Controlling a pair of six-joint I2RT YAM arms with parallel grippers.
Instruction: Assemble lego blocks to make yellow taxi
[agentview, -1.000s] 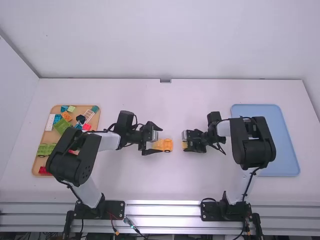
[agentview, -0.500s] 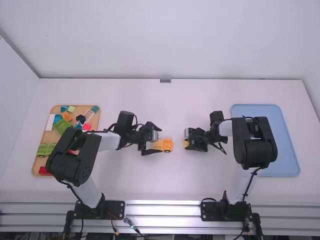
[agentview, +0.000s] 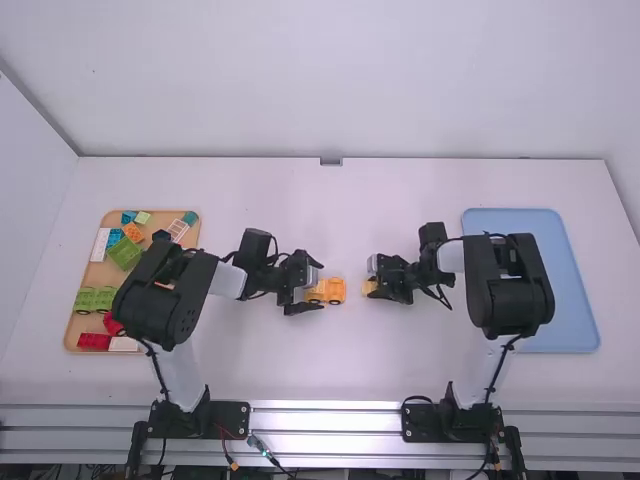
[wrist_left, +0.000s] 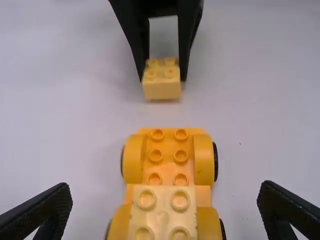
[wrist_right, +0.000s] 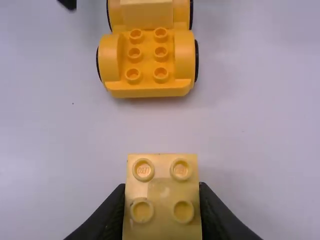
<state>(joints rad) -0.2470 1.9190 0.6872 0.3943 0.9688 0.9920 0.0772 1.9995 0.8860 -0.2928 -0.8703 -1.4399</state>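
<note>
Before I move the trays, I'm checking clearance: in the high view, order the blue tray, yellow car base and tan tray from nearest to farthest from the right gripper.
1. Yellow car base: just left of the right gripper, mid-table.
2. Blue tray: on the table's right side.
3. Tan tray: on the far left.

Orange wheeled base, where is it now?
In the high view, the orange wheeled base lies mid-table, partly between the fingers of the open left gripper, left of the yellow block in the right gripper.
</note>
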